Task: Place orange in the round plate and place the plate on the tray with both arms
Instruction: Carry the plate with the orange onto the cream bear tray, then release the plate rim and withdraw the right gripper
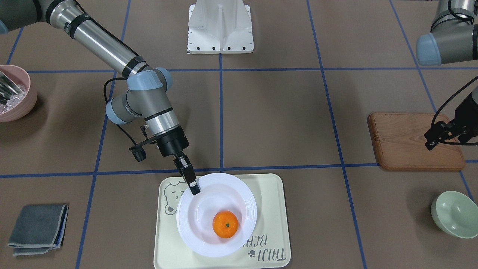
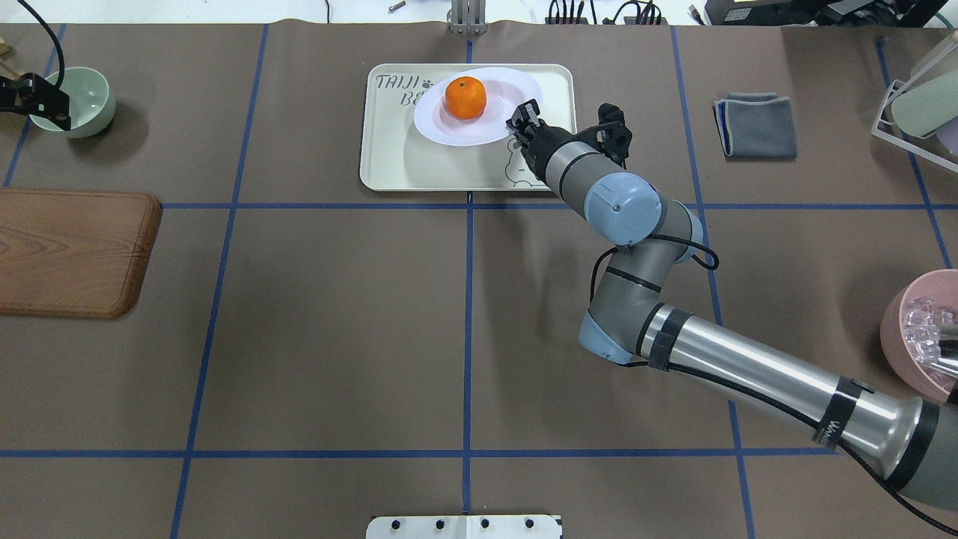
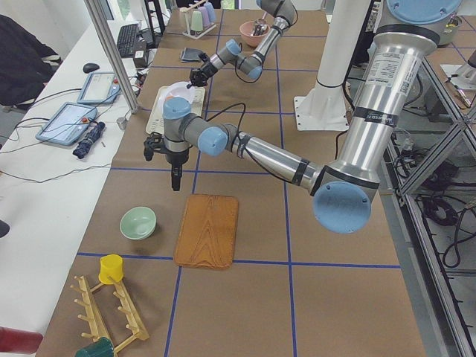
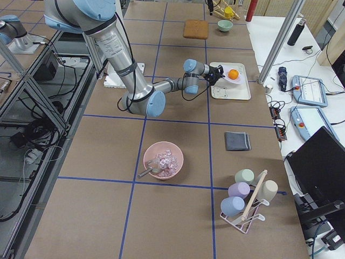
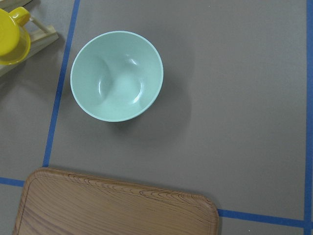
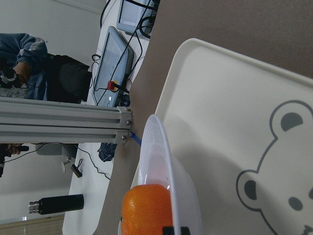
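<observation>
The orange (image 1: 225, 224) (image 2: 465, 98) (image 6: 146, 208) lies in the sunken centre of the white round plate (image 1: 241, 188) (image 2: 509, 82) (image 6: 157, 142). The plate is over the cream bear tray (image 1: 270, 194) (image 2: 389, 161) (image 6: 220, 107). It looks tilted, and its gripped side is lifted off the tray. My right gripper (image 1: 194, 186) (image 2: 516, 123) is shut on the plate's rim, on the side nearest the robot. My left gripper (image 1: 429, 144) (image 2: 37, 97) (image 3: 175, 182) hangs open and holds nothing, far off between the wooden board and the green bowl.
A wooden board (image 1: 410, 142) (image 5: 117, 205) and a pale green bowl (image 1: 455, 215) (image 5: 117, 76) are on the robot's left side. A pink bowl (image 1: 15, 93) and a folded grey cloth (image 1: 37, 228) are on its right. A yellow cup (image 5: 12, 34) hangs on a rack.
</observation>
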Robot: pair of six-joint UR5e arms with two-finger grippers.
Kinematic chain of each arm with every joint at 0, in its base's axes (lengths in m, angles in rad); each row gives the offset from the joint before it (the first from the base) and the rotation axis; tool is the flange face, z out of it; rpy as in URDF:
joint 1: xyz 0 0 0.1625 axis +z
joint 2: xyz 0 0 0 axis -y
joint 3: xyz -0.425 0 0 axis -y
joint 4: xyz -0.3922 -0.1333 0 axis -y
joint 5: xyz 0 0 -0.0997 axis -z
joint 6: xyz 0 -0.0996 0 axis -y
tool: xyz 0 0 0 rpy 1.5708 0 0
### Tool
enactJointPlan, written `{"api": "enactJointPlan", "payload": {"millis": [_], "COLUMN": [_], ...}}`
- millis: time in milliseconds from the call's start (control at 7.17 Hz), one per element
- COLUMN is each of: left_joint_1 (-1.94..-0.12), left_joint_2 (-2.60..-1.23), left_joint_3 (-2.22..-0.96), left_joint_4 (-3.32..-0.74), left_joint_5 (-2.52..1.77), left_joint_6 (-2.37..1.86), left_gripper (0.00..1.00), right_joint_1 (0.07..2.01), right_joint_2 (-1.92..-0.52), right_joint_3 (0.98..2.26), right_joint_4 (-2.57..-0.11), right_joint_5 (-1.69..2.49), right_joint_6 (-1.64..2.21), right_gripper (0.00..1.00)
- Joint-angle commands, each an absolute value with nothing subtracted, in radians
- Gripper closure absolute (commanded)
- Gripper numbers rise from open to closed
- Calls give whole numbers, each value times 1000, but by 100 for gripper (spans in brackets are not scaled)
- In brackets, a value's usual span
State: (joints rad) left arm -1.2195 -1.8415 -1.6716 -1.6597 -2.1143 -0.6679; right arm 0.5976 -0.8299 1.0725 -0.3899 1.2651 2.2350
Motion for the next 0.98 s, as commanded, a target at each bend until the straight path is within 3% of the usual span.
{"api": "enactJointPlan", "payload": {"millis": [0, 279, 419, 837], "left_joint_1": [-1220, -1220, -1220, -1220], "left_joint_2": [-1842, -1841, -1841, -1842], "left_joint_3": [-1660, -1660, -1660, -1660], "left_joint_4": [-1664, -1661, -1660, -1660], "left_joint_5": [-2111, -2106, -2106, -2105], "left_joint_6": [-667, -667, -667, -667], "left_gripper": [2, 2, 2, 2], "right_joint_1": [592, 578, 575, 616], "right_joint_2": [-799, -802, -813, -934], "right_joint_3": [1034, 1025, 1029, 1208], "right_joint_4": [-393, -394, -397, -534], "right_joint_5": [1270, 1276, 1298, 1481], "right_joint_6": [2267, 2266, 2241, 1918], "right_gripper": [100, 100, 1, 0]}}
